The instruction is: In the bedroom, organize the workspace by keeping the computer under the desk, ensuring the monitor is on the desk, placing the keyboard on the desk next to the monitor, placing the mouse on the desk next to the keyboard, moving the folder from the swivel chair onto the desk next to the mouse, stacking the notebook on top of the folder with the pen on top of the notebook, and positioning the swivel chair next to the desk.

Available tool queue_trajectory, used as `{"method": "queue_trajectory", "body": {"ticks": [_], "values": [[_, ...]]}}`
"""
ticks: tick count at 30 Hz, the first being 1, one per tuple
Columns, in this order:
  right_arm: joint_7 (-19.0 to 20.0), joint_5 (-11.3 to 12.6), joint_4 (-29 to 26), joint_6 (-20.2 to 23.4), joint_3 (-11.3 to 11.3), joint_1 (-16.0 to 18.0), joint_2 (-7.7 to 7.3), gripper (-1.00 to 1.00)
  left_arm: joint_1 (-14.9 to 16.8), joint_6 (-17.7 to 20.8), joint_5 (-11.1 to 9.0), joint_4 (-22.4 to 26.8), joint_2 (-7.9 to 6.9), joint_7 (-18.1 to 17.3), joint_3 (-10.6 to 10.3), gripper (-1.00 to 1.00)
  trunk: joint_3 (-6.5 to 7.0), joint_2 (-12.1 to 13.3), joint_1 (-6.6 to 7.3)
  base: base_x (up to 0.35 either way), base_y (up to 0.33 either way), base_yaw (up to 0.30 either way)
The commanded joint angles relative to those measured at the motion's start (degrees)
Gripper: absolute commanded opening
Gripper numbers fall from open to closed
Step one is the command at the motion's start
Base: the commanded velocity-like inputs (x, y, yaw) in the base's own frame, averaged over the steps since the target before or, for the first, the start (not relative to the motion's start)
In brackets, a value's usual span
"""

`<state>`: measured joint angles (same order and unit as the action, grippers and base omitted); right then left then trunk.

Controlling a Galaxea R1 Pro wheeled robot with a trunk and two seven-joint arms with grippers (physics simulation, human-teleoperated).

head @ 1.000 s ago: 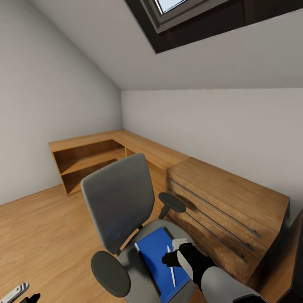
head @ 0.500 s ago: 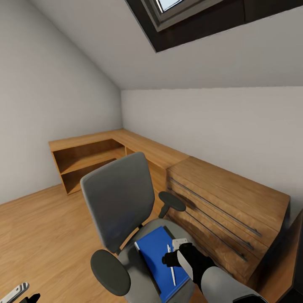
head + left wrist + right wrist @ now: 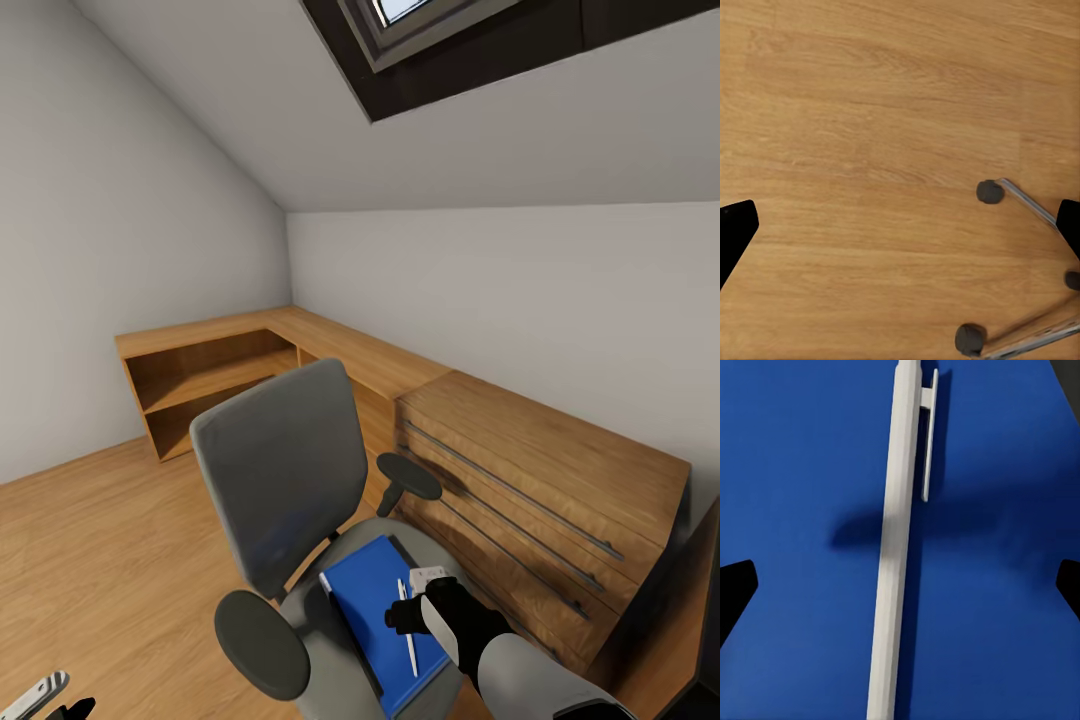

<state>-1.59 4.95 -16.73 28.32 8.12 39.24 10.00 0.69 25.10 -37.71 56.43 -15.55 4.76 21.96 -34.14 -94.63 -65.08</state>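
The grey swivel chair (image 3: pixel 280 470) stands on the wood floor with its front toward me. The blue folder (image 3: pixel 372 610) lies flat on its seat, and the white pen (image 3: pixel 408 640) rests on the folder. My right gripper (image 3: pixel 410 612) hovers just over the pen, open; in the right wrist view the pen (image 3: pixel 896 547) runs between the wide-apart fingertips over the folder (image 3: pixel 795 510). A thin dark edge (image 3: pixel 350 650) shows under the folder; I cannot tell whether it is the notebook. My left gripper (image 3: pixel 900 232) hangs open low over the floor beside the chair's chrome base (image 3: pixel 1027 202). The desk, computer, monitor, keyboard and mouse are out of view.
A wooden dresser (image 3: pixel 540 480) with long bar handles stands right behind the chair's right armrest (image 3: pixel 410 482). A low L-shaped wooden shelf (image 3: pixel 210 370) runs along the far walls. The sloped ceiling holds a dark-framed skylight (image 3: pixel 450 40). Open floor (image 3: pixel 90 540) lies left of the chair.
The whole picture has shifted very slightly. The right gripper stays over the pen, and the folder and pen lie where they were.
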Motion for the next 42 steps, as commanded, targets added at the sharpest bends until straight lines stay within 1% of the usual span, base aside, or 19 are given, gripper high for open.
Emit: {"method": "queue_trajectory", "body": {"ticks": [1, 2, 15, 18, 33, 34, 42], "values": [[-0.2, 0.5, -0.1, 0.2, 0.2, 0.0, 0.0, 1.0, 0.0, 0.3, -0.6, 0.1, -0.01, 0.4, 0.0, 1.0, -0.25, -0.4, -0.22, 0.0, 0.0, 0.0], [-0.2, 0.5, -0.1, 0.2, 0.2, 0.0, 0.0, 1.0, 0.0, 0.3, -0.6, 0.1, -0.01, 0.4, 0.0, 1.0, -0.42, -0.8, -0.44, 0.0, 0.0, 0.0], [-0.2, 0.5, -0.1, 0.2, 0.2, 0.0, 0.0, 1.0, 0.0, 0.3, -0.6, 0.1, -0.01, 0.4, 0.0, 1.0, -0.42, -0.8, -0.44, 0.0, 0.0, 0.0], [-0.2, 0.5, -0.1, 0.2, 0.2, 0.1, 0.0, 1.0, 0.0, 0.3, -0.6, 0.1, 0.02, 0.4, 0.0, 1.0, -0.96, -2.1, -1.1, 0.0, 0.0, 0.0], [-0.2, 0.5, -0.1, 0.2, 0.2, 0.0, 0.0, 1.0, 0.0, 0.3, -0.6, 0.0, 0.08, 0.5, 0.0, 1.0, -0.96, -2.1, -1.1, 0.0, 0.0, 0.0], [-0.2, 0.5, -0.1, 0.2, 0.2, 0.0, 0.0, -1.0, 0.0, 0.3, -0.6, 0.0, 0.08, 0.5, 0.0, 1.0, -0.96, -2.1, -1.1, 0.0, 0.0, 0.0], [-0.1, 0.5, -0.1, 0.2, 0.2, 0.0, 0.0, -1.0, 0.0, 0.3, -0.6, 0.0, 0.08, 0.5, 0.0, 1.0, -0.96, -2.1, -1.1, 0.0, 0.0, 0.0]]}}
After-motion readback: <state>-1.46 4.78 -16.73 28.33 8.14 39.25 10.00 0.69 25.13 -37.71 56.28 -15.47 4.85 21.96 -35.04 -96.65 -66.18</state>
